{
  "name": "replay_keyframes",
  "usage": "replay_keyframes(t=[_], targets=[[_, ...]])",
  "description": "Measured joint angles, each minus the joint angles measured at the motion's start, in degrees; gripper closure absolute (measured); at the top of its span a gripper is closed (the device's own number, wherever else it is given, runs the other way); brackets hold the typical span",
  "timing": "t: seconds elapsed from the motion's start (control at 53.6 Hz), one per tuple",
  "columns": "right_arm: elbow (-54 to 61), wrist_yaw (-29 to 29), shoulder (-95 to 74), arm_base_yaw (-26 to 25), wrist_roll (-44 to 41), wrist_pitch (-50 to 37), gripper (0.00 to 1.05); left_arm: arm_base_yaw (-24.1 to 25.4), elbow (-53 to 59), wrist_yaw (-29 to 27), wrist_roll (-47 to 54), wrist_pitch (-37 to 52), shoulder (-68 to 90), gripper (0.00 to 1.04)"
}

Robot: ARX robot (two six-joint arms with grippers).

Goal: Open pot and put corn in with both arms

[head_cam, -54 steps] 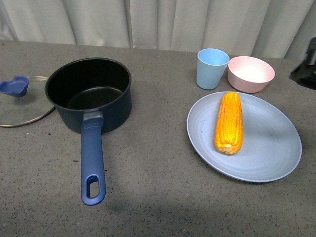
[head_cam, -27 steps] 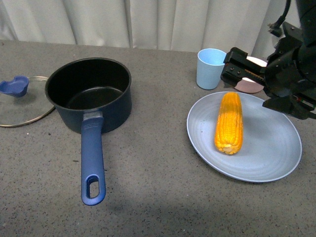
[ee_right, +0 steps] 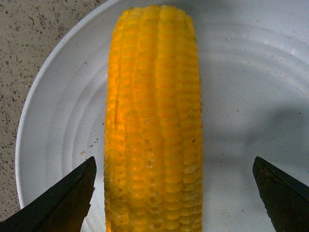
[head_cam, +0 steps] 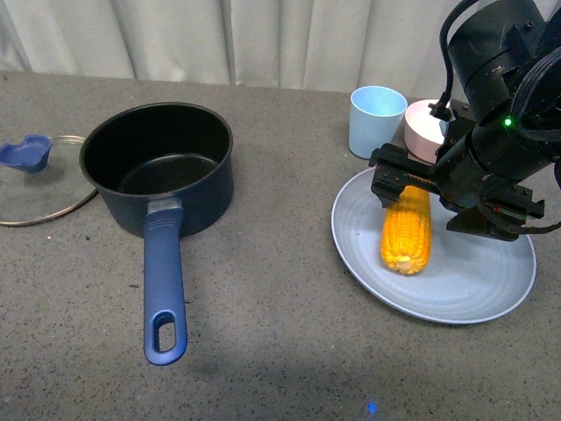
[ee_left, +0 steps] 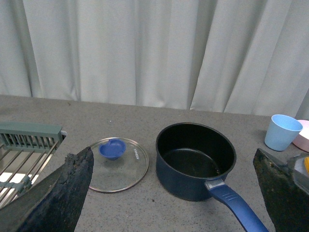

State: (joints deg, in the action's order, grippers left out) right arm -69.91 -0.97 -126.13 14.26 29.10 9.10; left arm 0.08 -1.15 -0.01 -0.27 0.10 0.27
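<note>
Right gripper (ee_right: 171, 200), jaws spread wide and empty, poised over the corn (head_cam: 406, 230) lying on the plate (head_cam: 473, 289); pot (head_cam: 158, 167) stands open, well apart; closing off-centre may roll the rounded cob sideways or let it slip from the pads.

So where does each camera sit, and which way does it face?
Front view: on the robot's body, facing forward and down over the table; its right arm shows above the corn.
Left wrist view: on the left wrist, looking across at the pot, lid and curtain; open left gripper at the edges.
Right wrist view: on the right wrist, straight down on corn and plate; open right gripper straddling it.
Shared: pot and lid in front and left wrist; corn in front and right wrist.
</note>
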Motion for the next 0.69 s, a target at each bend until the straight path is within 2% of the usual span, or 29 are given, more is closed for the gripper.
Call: replay_keyframes(t=[0.224, 0.411, 0.56, 0.691], targets=[[-0.3, -0.2, 0.0, 0.2, -0.4, 0.3, 0.53, 0.0, 0.0, 0.0, 0.0, 0.0, 0.0, 0.07], [-0.3, -1.0, 0.2, 0.1, -0.4, -0.1, 0.74, 0.0, 0.0, 0.0, 0.0, 0.0, 0.0, 0.07], [1.6, -5.8, 3.9, -0.9, 0.6, -4.1, 0.85, 0.0, 0.0, 0.0, 0.0, 0.0, 0.0, 0.07], [1.8, -11.9, 8.9, -1.3, 2.9, -6.7, 0.89, 0.0, 0.0, 0.0, 0.0, 0.0, 0.0, 0.07]])
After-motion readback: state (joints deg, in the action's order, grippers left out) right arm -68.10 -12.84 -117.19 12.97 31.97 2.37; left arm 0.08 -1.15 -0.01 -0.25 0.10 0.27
